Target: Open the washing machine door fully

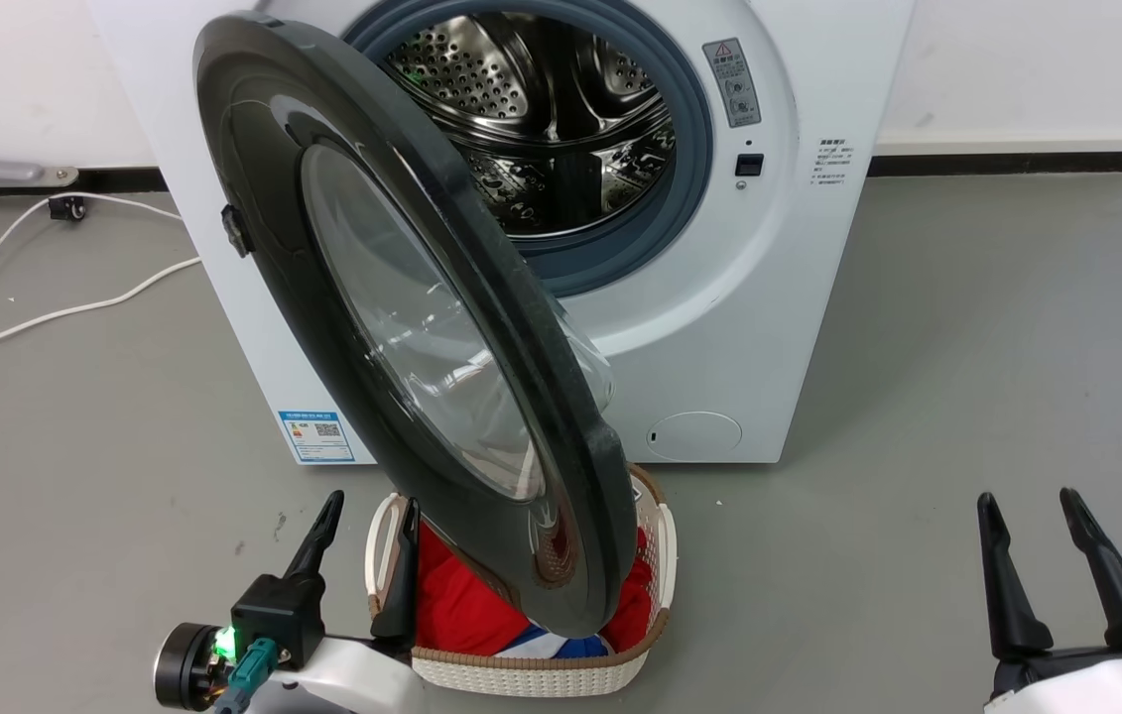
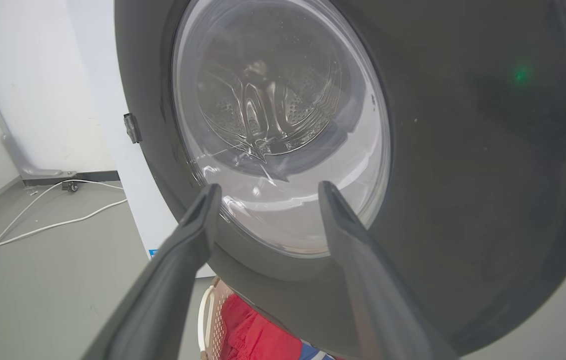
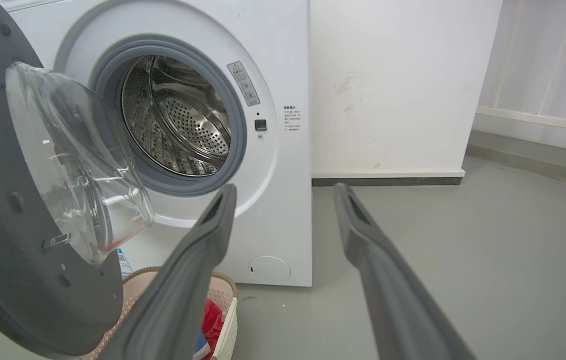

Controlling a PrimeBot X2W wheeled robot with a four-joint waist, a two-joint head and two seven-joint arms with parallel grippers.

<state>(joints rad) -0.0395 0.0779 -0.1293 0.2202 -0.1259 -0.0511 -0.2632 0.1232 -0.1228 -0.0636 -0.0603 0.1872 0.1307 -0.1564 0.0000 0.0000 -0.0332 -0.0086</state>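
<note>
**Left gripper**: two long dark fingers, set moderately apart, nothing between them. It points at the lower outer face of the door. The inner finger is just beside the door's rim, but contact cannot be judged.

**Right gripper**: fingers parted to a similar width and empty. It is over bare floor, well apart from the machine and the door.

**Washing machine door**: large and round, with a glossy black rim and a clear glass bowl bulging from its inner side. A small metal catch sits on the matt inner face. The door stands swung out from the machine's left side, partly open, with its lower edge hanging over the basket.

**Basket**: cream perforated plastic with a tan woven rim and a white loop handle. It stands on the floor directly before the machine and holds a red garment and a piece of blue-and-white cloth.

**Washing machine**: white front-loader.
- Drum: perforated steel, its mouth exposed.
- Seal: grey rubber ring around the drum mouth.
- Flap: small, round and white, low on the front.
- Label: blue-edged, at the lower left.

**Floor**: smooth grey. A white cable trails across it to the left.

**Wall**: white, with a dark skirting.
</note>
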